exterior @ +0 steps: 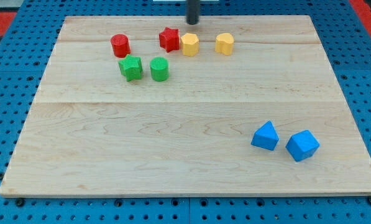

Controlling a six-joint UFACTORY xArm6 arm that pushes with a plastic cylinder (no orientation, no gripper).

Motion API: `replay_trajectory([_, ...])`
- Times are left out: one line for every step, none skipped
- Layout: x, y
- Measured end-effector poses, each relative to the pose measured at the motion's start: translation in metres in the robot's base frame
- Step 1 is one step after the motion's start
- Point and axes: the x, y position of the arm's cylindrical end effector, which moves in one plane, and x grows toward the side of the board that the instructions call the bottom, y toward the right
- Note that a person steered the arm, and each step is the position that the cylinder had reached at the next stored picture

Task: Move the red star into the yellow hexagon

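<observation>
Status: the red star (169, 39) lies near the top of the tabletop (173, 155), left of centre. Its right side appears to touch the yellow hexagon (189, 45), or to stand just beside it; the view does not resolve a gap between them. I judge the task essentially complete, or within one short push of completion.

Tool state: I carry no fingers, so there is no open or closed state to report and nothing is held. My tool is a straight dark rod. My tip (192, 23) sits at the top edge of the tabletop, above the yellow hexagon and up and to the right of the red star. It is near both blocks but touches neither.

Other blocks:
- A second yellow block (224, 44), its shape unclear, stands to the right of the yellow hexagon, apart from it.
- A red cylinder (120, 45) stands to the left of the red star, apart from it.
- A green star (130, 68) and a green cylinder (160, 69) sit side by side below the red blocks.
- Two blue blocks, one (265, 136) and the other (302, 145), lie well apart from the rest at the view's lower right.

Remaining work: if contact needs confirming, my tip would have to pass round to the left side of the red star and press it rightward. From its present position it cannot do that. A careless approach could knock the yellow hexagon toward the second yellow block.
</observation>
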Motion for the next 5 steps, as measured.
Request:
replay_trajectory([0.008,-0.041])
replay_trajectory([0.030,-0.044])
replay_trajectory([0.043,-0.059])
replay_trajectory([0.063,-0.042])
replay_trajectory([0.081,-0.005])
